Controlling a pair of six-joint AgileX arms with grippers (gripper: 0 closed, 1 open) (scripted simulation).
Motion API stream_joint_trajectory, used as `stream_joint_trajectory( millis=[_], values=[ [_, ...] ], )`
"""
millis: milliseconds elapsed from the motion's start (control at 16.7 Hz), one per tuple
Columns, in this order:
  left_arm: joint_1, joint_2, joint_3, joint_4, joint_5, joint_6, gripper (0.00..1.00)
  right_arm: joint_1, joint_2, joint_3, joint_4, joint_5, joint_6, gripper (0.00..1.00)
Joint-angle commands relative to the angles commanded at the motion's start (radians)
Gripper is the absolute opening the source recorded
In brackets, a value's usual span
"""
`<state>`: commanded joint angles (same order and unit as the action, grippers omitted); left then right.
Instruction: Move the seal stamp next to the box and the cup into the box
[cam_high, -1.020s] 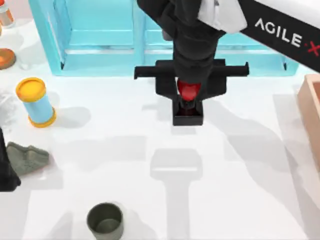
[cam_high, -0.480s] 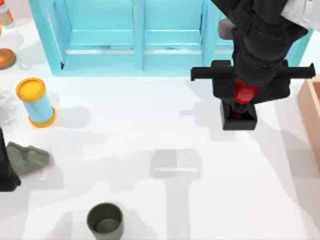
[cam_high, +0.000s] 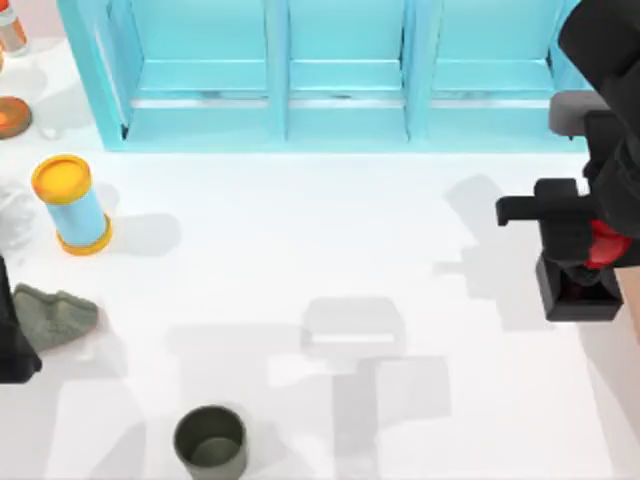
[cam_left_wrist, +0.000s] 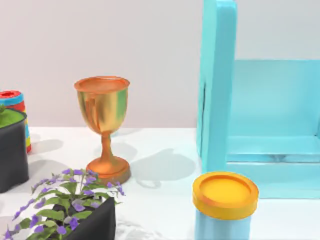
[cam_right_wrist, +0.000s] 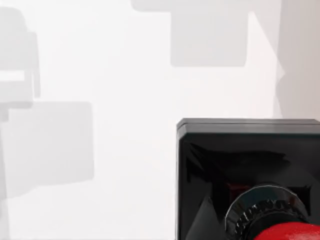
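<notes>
Carrying the seal stamp (cam_high: 578, 285) over at the right edge of the surface (cam_high: 330, 260), your right tool (cam_high: 598, 245) is clamped on the red knob with the black square base hanging under it, and the shadow off to its left makes me think it's not down yet. You'll want to lower it straight and level so the base lands flat, and only let go once it's resting, otherwise that top-heavy knob could tip it. The box is only partly in view right now, so I'd guess the rest of it sits just past that right edge, so keep the stamp beside it, not over a wall. Up close the base is glossy black with crisp corners, and the knob has a ribbed collar. Nearer the front-left, the cup (cam_high: 210, 442) stands upright, dark olive, untouched, well apart from the stamp. Far back is the turquoise cabinet (cam_high: 340, 70).
</notes>
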<state>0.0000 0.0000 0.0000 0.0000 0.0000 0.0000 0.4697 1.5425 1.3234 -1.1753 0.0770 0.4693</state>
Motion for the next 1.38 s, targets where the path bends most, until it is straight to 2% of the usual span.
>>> stream_joint_trajectory(
  millis=[180,540,1140,1380],
  values=[
    [0.000,0.000,0.000,0.000,0.000,0.000,1.00,-0.038,-0.067,-0.075,0.021,-0.011,-0.037,0.00],
    [0.000,0.000,0.000,0.000,0.000,0.000,1.00,-0.037,-0.066,-0.080,0.023,-0.010,-0.038,0.00],
    [0.000,0.000,0.000,0.000,0.000,0.000,1.00,-0.048,-0.018,-0.263,0.265,-0.012,-0.046,0.00],
    [0.000,0.000,0.000,0.000,0.000,0.000,1.00,-0.048,-0.009,-0.279,0.285,-0.013,-0.046,0.00]
  ],
)
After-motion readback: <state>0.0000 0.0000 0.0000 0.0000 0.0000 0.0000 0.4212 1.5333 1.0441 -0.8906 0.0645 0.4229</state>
